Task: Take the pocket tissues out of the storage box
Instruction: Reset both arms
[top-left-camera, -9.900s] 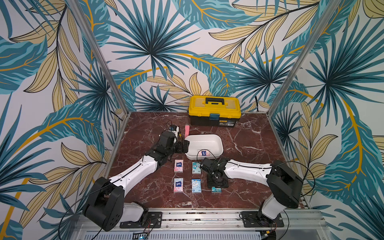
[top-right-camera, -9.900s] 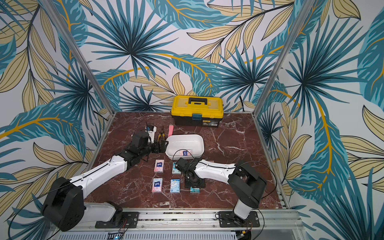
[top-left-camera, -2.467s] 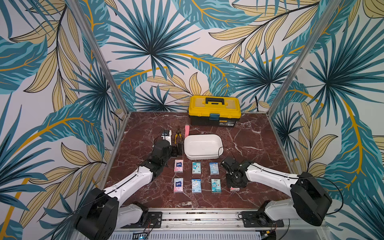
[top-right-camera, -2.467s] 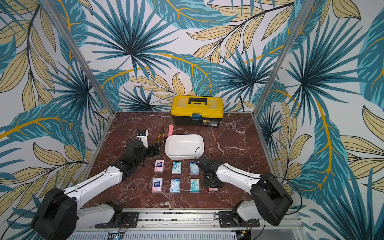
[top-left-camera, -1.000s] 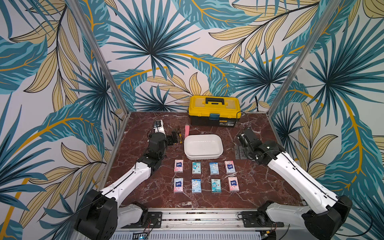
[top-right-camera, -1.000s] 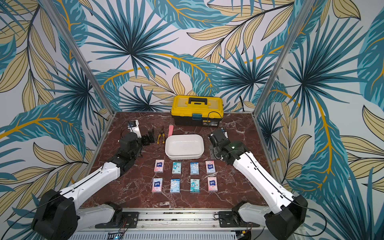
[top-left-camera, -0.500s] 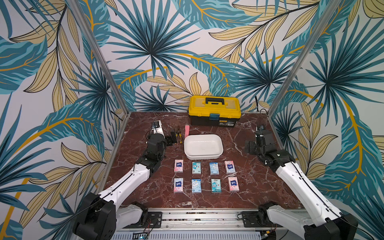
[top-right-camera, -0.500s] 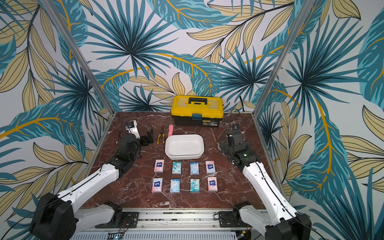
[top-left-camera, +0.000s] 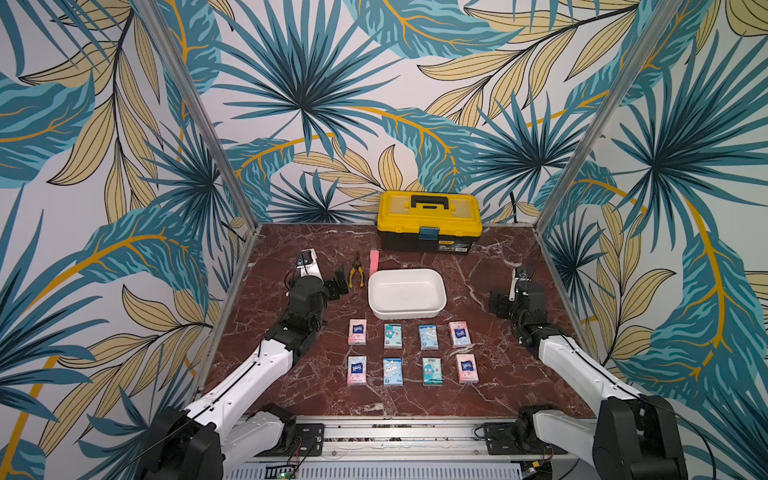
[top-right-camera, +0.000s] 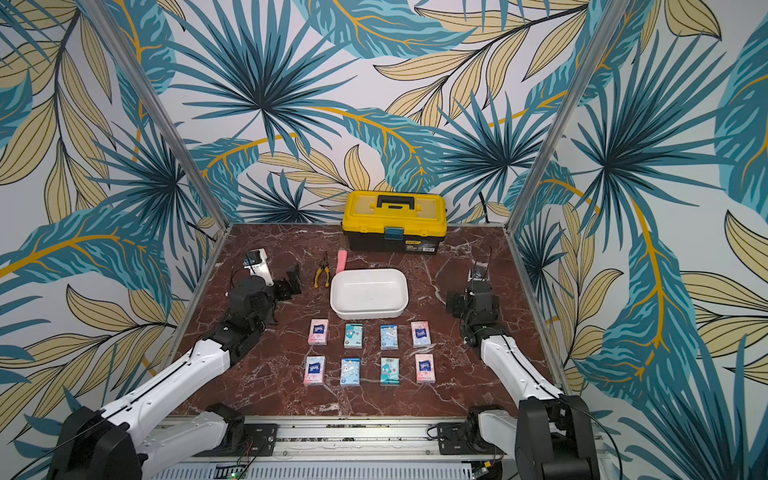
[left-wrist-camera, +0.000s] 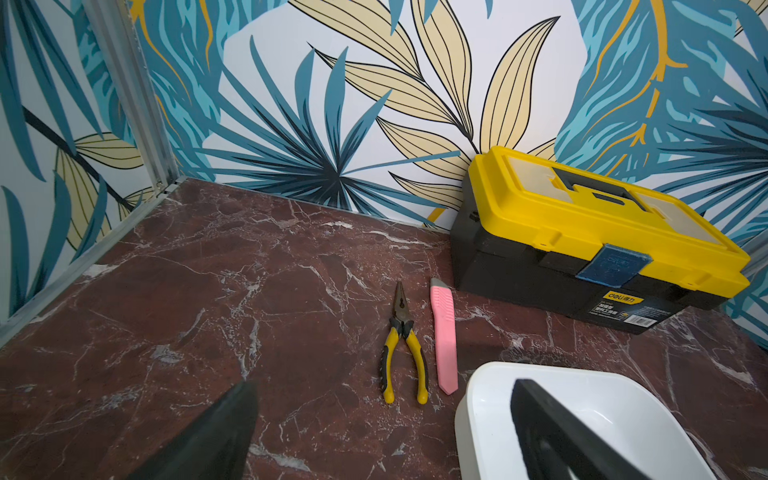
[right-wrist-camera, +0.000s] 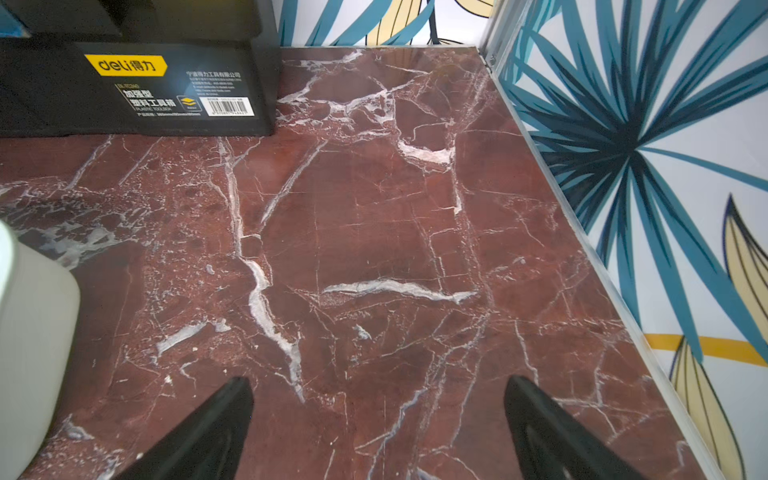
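Note:
The white storage box stands in the middle of the marble table, and its inside shows bare. Several pocket tissues lie flat in two rows in front of it, from a pink pack to another pink pack, with blue and teal ones between. My left gripper hovers open to the left of the box, holding nothing. On the right of the box, near the side wall, my right gripper is open over bare marble.
A yellow-and-black toolbox stands against the back wall. Yellow-handled pliers and a long pink bar lie left of the box's rear corner. Patterned walls and metal posts close in the table.
My right arm has swung away from the packs in front of the box out to the right side of the table. The left arm has risen and shifted a little. The pink pack that was in the box now lies on the table with the others.

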